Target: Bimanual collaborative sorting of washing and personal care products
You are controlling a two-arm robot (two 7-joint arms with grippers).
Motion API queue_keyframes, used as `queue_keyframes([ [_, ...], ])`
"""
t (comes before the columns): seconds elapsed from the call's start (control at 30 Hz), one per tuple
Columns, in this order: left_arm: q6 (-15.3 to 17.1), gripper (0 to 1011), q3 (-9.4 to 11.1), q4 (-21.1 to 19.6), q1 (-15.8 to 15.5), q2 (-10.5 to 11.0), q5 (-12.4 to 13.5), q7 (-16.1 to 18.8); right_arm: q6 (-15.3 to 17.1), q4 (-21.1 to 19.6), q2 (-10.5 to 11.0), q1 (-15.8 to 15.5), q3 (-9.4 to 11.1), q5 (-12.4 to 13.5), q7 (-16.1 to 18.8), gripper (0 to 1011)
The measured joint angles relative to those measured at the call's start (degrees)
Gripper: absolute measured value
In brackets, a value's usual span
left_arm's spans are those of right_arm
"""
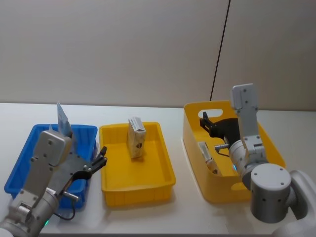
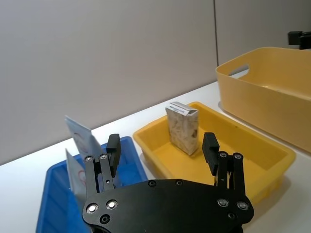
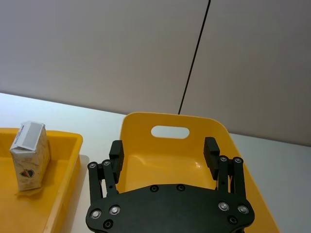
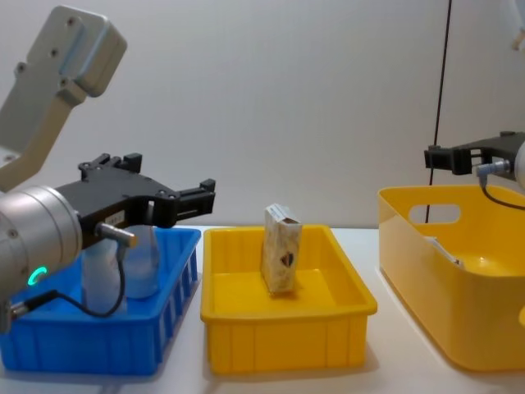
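Note:
A cream box with a dark emblem [image 1: 136, 138] [image 4: 281, 246] [image 2: 183, 127] [image 3: 30, 155] stands upright in the yellow tray [image 1: 163, 185]. Pale tubes with a red mark [image 1: 61, 118] [image 2: 80, 141] [image 4: 144, 258] stand in the blue bin [image 1: 19, 173]. Another pale product [image 1: 205, 154] leans against the inner wall of the yellow handled basket [image 1: 224, 192]. My left gripper [image 1: 102, 157] [image 2: 162, 148] [image 4: 184, 195] hovers open and empty over the blue bin's right side, facing the tray. Open and empty as well, my right gripper [image 1: 204, 121] [image 3: 163, 149] [image 4: 435, 156] hangs above the basket.
The three containers stand in a row on the white table [image 1: 148, 217]: blue bin left, tray middle, basket [image 4: 459, 320] right. A plain wall with a thin dark cable [image 1: 219, 49] rises behind. Bare tabletop lies along the front edge and behind the bins.

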Motion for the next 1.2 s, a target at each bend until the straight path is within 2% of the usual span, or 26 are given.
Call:
queue_keyframes([
  [0.3,1.5,1001,-1.7,-0.8,0.8,-0.1,0.8,2.5,-0.3,-0.4,0.1,-0.2,-0.2,-0.3,0.1,1004],
  [0.6,2.7,1001,-3.9,-0.5,1.2,-1.0,0.3,4.1,-0.4,-0.7,0.2,-0.3,-0.3,-0.5,0.1,1004],
  [0.97,3.1,1002,-6.0,3.9,0.1,-3.0,-1.8,3.9,-0.5,-0.8,0.2,-0.4,-0.4,-0.6,0.2,1004],
  [1.2,1.5,1001,-6.9,8.0,-0.8,-4.5,-3.2,3.0,-0.6,-0.9,0.2,-0.4,-0.4,-0.6,0.2,1004],
])
